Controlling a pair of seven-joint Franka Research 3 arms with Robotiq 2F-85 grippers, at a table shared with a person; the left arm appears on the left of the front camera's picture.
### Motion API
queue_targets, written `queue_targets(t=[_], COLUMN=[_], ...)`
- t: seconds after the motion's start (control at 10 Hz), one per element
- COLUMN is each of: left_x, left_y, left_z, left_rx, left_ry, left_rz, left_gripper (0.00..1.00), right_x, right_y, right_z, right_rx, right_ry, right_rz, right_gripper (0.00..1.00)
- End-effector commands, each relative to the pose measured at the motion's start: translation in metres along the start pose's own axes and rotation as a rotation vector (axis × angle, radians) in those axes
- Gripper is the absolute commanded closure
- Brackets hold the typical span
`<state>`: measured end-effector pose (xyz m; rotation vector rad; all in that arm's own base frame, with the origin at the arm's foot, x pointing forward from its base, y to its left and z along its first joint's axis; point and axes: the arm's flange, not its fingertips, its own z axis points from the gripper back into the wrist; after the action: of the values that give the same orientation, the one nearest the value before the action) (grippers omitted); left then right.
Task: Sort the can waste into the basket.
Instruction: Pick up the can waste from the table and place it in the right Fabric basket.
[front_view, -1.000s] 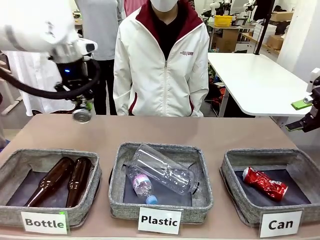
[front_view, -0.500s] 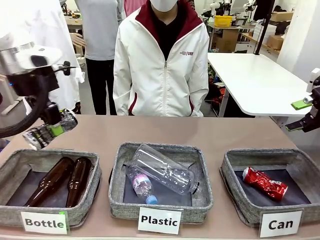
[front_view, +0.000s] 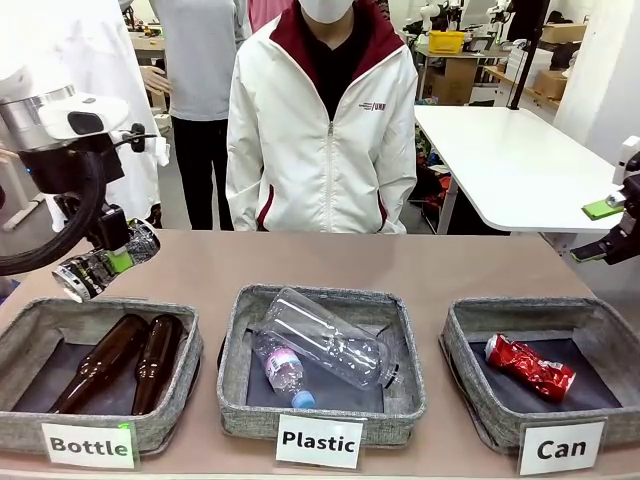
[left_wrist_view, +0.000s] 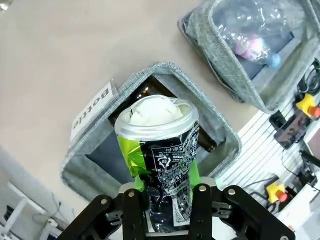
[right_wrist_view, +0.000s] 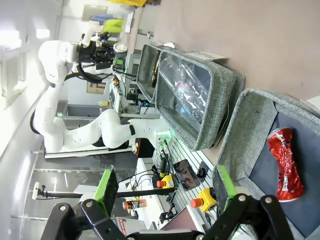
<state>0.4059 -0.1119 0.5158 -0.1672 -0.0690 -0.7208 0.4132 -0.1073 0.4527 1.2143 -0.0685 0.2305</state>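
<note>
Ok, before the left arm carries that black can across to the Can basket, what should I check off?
1. Left claw shut on the black can: ok.
2. Can lifted clear of the table: ok.
3. Can above the Can basket: not ok, it hangs over the Bottle basket.
4. Room left in the Can basket beside the red can: ok.
5. Right claw open, off to the side: ok.

The front view looks level across the tan table at a person in a white jacket. The left wrist view looks steeply down, close, onto the grey fabric basket carded "Bottle", shared with the front view. The right wrist view, rolled sideways, looks along all three baskets.
</note>
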Motion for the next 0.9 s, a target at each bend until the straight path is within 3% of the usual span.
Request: queue_targets(t=[0.0, 0.1, 0.3, 0.5, 0.6, 0.8], left_x=[0.007, 0.025, 0.065, 0.118, 0.148, 0.219], left_y=[-0.023, -0.066, -0.157, -0.224, -0.258, -0.339], left_z=[-0.001, 0.001, -0.008, -0.019, -0.026, -0.049], left_rx=[-0.094, -0.178, -0.229, -0.297, -0.401, -0.386], left_ry=[-0.196, -0.354, -0.525, -0.611, -0.631, -0.673], left_rz=[-0.253, -0.523, -0.765, -0.947, -1.073, -1.153], left_gripper=[0.64, 0.64, 0.64, 0.64, 0.64, 0.64], right_x=[0.0, -0.007, -0.049, -0.101, -0.127, -0.179], right_y=[0.0, 0.029, 0.046, 0.047, 0.042, 0.027], right_z=[0.0, 0.018, 0.067, 0.125, 0.151, 0.185], right_rx=[0.0, -0.034, -0.196, -0.316, -0.346, -0.389], right_ry=[0.0, 0.008, 0.121, 0.021, -0.052, -0.221], right_rz=[0.0, -0.015, -0.142, -0.169, -0.194, -0.246], right_gripper=[0.0, 0.0, 0.0, 0.0, 0.0, 0.0])
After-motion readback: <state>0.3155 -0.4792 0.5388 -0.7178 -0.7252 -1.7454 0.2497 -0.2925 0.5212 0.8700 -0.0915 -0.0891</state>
